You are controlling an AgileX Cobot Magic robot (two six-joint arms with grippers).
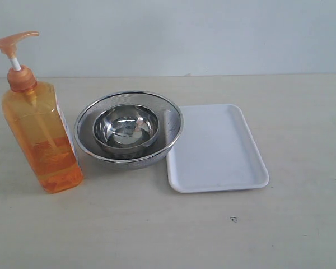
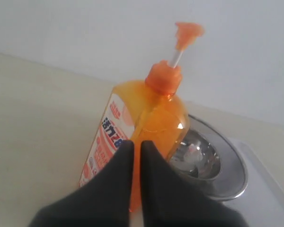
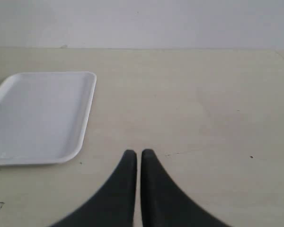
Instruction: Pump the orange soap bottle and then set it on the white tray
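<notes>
The orange soap bottle point(image 1: 40, 134) stands upright, pump raised, well apart from the empty white tray point(image 1: 215, 149).

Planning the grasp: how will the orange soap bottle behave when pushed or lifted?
The orange soap bottle stands tall on a narrow base, so a high push would probably tip it. Roughly half full, it is likely bottom-heavy. Smooth plastic may slip.

Exterior high, angled down; wrist views low, level; all share white tray point(image 1: 215, 148).
</notes>
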